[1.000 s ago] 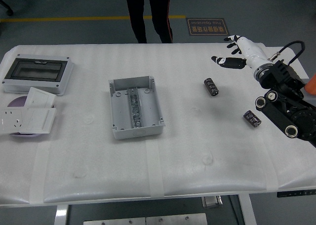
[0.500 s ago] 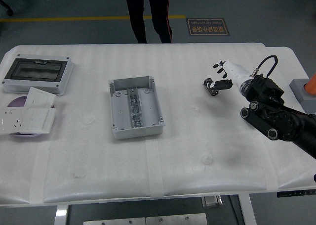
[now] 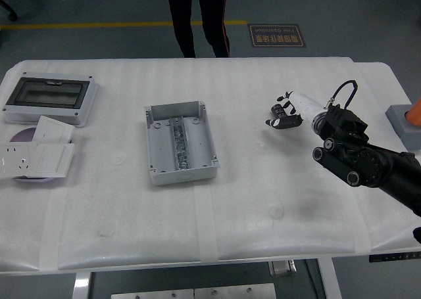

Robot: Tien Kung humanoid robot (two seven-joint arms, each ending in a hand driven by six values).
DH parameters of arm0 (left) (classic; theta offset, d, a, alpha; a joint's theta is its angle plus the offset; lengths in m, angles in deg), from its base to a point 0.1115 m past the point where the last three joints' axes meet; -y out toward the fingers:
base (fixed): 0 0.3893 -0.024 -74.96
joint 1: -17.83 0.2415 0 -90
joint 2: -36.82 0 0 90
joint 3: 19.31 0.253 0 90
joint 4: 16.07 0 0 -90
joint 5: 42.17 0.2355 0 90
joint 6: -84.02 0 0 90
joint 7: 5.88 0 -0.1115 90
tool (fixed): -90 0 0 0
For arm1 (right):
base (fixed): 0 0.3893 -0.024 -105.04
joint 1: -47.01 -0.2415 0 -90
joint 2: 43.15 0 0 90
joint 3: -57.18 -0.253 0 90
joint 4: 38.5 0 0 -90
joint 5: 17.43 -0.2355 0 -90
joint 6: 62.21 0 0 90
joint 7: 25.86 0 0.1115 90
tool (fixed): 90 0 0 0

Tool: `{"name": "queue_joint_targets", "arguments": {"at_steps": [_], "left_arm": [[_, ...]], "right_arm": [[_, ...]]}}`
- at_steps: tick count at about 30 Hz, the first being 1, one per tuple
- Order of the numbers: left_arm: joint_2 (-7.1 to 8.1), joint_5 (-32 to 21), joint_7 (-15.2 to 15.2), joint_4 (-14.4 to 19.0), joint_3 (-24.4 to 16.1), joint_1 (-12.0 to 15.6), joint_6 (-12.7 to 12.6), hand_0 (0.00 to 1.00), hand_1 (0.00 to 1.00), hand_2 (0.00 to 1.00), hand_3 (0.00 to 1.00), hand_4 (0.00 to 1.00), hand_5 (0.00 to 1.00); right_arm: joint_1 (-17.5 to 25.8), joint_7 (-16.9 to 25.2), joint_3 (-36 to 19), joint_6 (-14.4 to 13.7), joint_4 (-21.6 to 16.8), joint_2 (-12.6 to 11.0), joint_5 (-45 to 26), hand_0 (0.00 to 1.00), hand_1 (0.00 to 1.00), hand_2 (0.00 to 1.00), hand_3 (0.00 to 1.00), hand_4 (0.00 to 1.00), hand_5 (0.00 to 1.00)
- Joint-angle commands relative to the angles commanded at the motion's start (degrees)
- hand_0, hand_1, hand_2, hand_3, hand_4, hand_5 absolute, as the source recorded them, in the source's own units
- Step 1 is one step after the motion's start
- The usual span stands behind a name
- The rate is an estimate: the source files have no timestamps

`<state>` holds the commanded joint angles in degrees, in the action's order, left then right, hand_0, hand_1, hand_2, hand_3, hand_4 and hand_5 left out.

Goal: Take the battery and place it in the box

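A black cylindrical battery (image 3: 281,113) lies on the white table right of centre, mostly covered by my right hand (image 3: 281,115). The hand's white-and-black fingers are still open around the battery from the right, down at table level. The black right arm (image 3: 362,158) comes in from the right edge and hides the spot where a second battery lay. The grey open box (image 3: 173,108) sits at the table's middle, well left of the hand, with a metal rail inside. The left arm is out of view.
A grey enclosure with a clear lid (image 3: 49,98) stands at the far left, with white socket plates (image 3: 36,156) on a purple disc in front of it. A person's legs (image 3: 197,16) stand beyond the far edge. A grey block (image 3: 402,123) sits off the right edge.
My right hand moved from the far right of the table leftward and down onto the battery, and its fingers are still open around it. The arm now covers the second battery.
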<state>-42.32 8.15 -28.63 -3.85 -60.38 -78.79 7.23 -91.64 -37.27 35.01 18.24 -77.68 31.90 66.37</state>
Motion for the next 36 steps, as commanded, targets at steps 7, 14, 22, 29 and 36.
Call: {"name": "queue_joint_targets", "arguments": {"at_steps": [7, 14, 22, 29, 36], "left_arm": [[0.00, -0.22, 0.53, -0.02, -0.01, -0.09, 0.04, 0.470, 0.611, 0.547, 0.456, 0.472, 0.381], [-0.05, -0.29, 1.03, -0.02, -0.08, -0.06, -0.02, 0.470, 0.612, 0.547, 0.455, 0.473, 0.380], [-0.01, -0.24, 1.39, 0.00, -0.35, -0.01, -0.07, 0.469, 0.612, 0.547, 0.455, 0.471, 0.382], [0.06, -0.18, 1.67, -0.01, -0.52, -0.09, -0.12, 0.469, 0.612, 0.547, 0.455, 0.469, 0.383], [0.02, -0.27, 1.88, -0.02, -0.52, -0.23, -0.11, 0.468, 0.612, 0.545, 0.455, 0.467, 0.383]], "right_arm": [[-0.58, 0.09, 1.66, 0.06, 1.12, 0.39, -1.47, 0.703, 0.639, 0.763, 0.846, 0.847, 0.469], [-0.80, 0.02, 2.65, -0.47, 2.13, 0.58, -2.89, 0.697, 0.625, 0.730, 0.831, 0.839, 0.488], [-0.68, -0.10, 3.09, -1.79, 2.03, 0.69, -2.77, 0.684, 0.603, 0.685, 0.811, 0.813, 0.479], [-0.30, -0.09, 3.29, -2.82, 2.03, 0.93, -2.73, 0.666, 0.589, 0.659, 0.759, 0.722, 0.325], [-0.04, -0.08, 3.88, -2.96, 2.24, 1.15, -2.84, 0.651, 0.574, 0.644, 0.733, 0.678, 0.256]]}}
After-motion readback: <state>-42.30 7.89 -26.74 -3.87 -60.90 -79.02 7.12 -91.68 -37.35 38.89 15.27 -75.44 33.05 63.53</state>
